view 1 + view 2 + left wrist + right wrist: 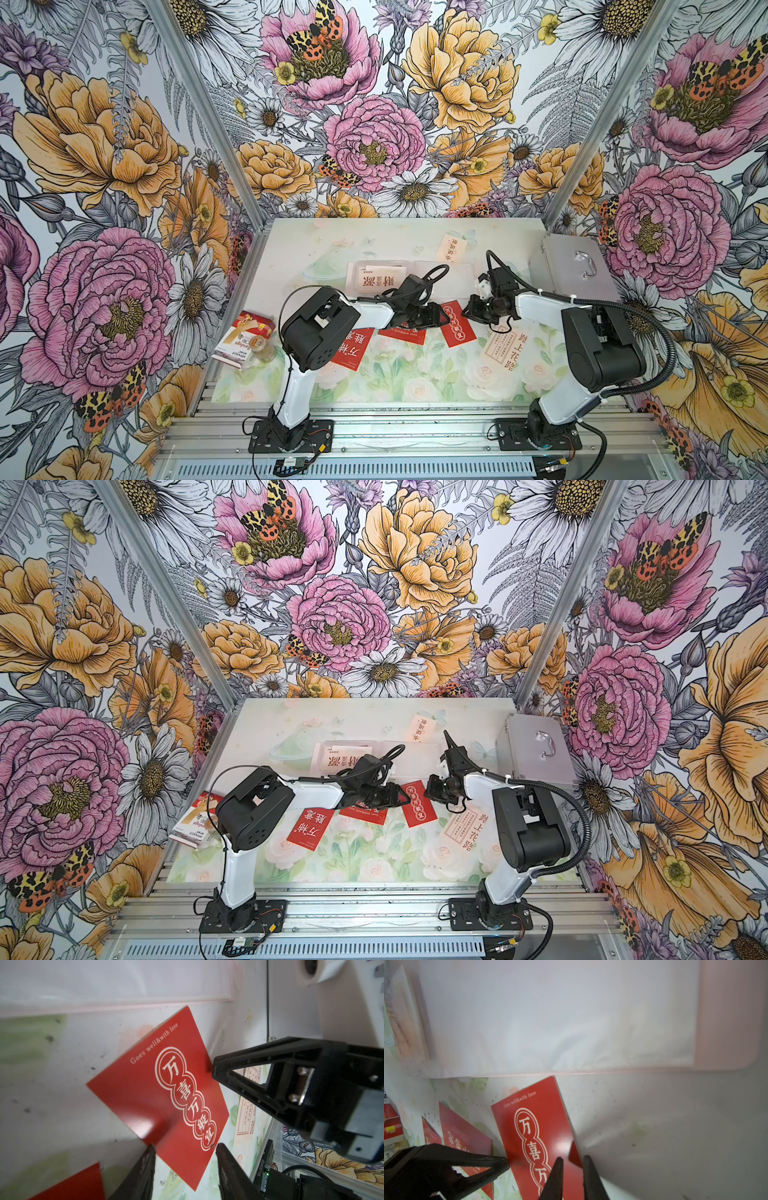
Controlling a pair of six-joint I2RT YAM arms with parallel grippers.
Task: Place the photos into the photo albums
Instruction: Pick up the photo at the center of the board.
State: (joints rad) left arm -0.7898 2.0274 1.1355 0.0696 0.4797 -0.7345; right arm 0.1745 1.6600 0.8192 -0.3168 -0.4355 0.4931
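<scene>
- The red card [457, 326] w/ white ringed characters lies on the bench [316, 241] just in front of the album [461, 270], btwn my two hands, skewed to the album's front edge.
- My R hand [573, 1158]: fingers nearly together, not yet closed on that card's long edge, which lies btwn the tips.
- My L hand [186, 1147]: fingers apart, gripping nothing, one end of the card btwn them. In the R wrist view an L finger [496, 1161] touches the card's opposite long edge.
- The album is open flat at mid-back of the bench, w/ a pale pink rim & clear sleeves. Its page on my L carries cream cards [380, 279] w/ red characters. Its page on my R shows as clear plastic.
- A second red card [402, 334] sits partly under my L hand, just beside the first.
- A third red card [352, 347] is further to my L, partly hidden by my L arm.
- A cream card [505, 347] w/ red-brown characters lies in front of my R hand, just beside the red card.
- Another cream card [452, 248] lies behind the album.
- The bandage box [245, 340] is at the L edge of the bench, well apart.
- The silver case [575, 266] w/ handle stands at the back R corner.
</scene>
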